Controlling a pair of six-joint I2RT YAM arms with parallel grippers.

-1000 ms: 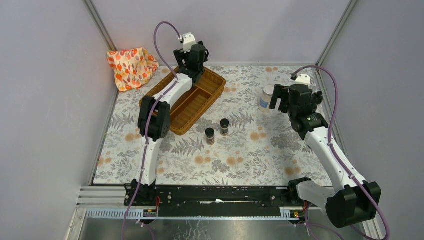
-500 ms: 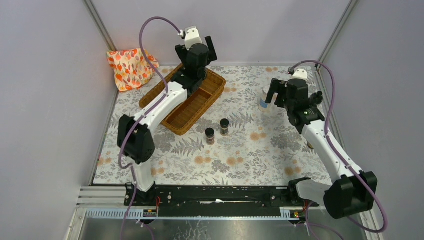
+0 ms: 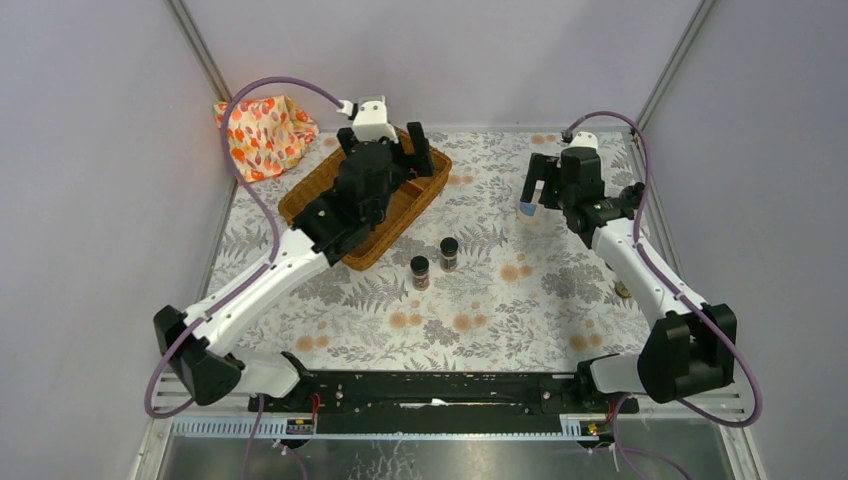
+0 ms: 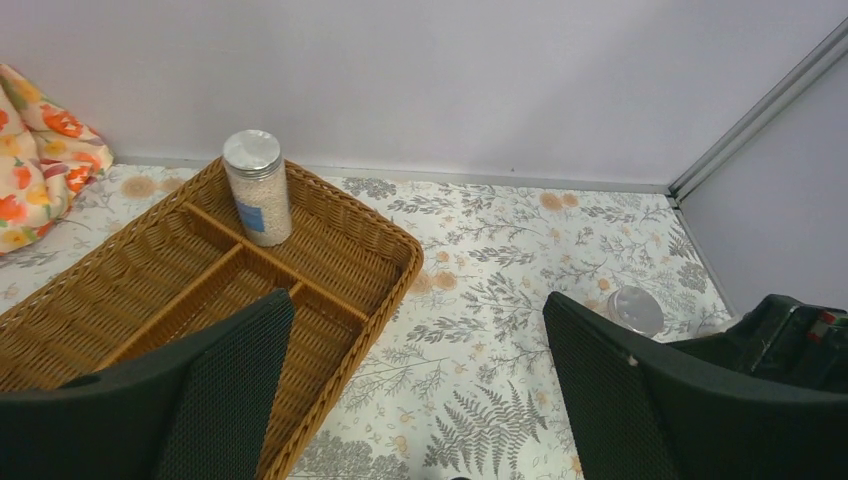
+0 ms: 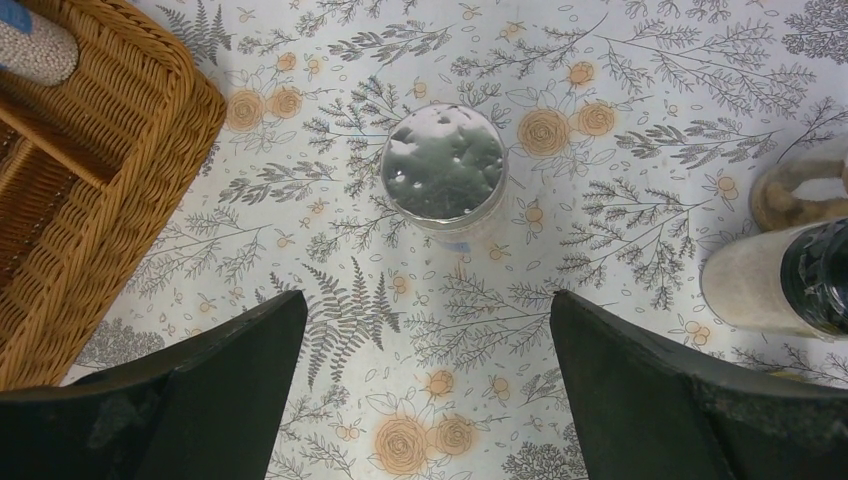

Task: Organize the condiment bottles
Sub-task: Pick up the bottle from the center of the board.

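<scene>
- table cover [image 3: 500,310]: floral print, carries everything.
- wicker tray [image 4: 405,262]: far left of the table, split by dividers. The orange-patterned cloth [image 3: 262,135] is bunched in the corner beyond it.
- left gripper [image 4: 415,325]: hangs above the tray, jaws spread wide, nothing between them.
- right gripper [image 5: 428,310]: hangs over open table at far right, jaws likewise spread and empty.
- first silver-lidded jar [image 4: 257,185]: white-filled, upright in the tray's far corner compartment.
- second silver-lidded jar [image 5: 443,165]: upright on the table, well right of the tray. It is just ahead of the right gripper and roughly centred on the gap.
- nearer spice jar [image 3: 419,271] and farther spice jar [image 3: 449,252]: black-capped, upright, close together on the table just right of the tray.
- pale-filled bottle [image 5: 765,290] and brown-filled bottle [image 5: 790,190]: cropped at the right edge of the right wrist view. Cannot tell if they are upright or lying.

Judgement: only one bottle is sorted. The likely next step is a right-hand pinch on the second jar.

Risks:
- The jar is tall and narrow, so a finger clipping the lid on descent would tip it.
- Its clear, smooth wall may slide in a light pinch.
- The outer right finger could sweep the cropped bottles beside it.
- Carrying the jar to the tray crosses the left arm's space, so the arms could collide.
- Taking one spice jar may knock its neighbour over.
</scene>
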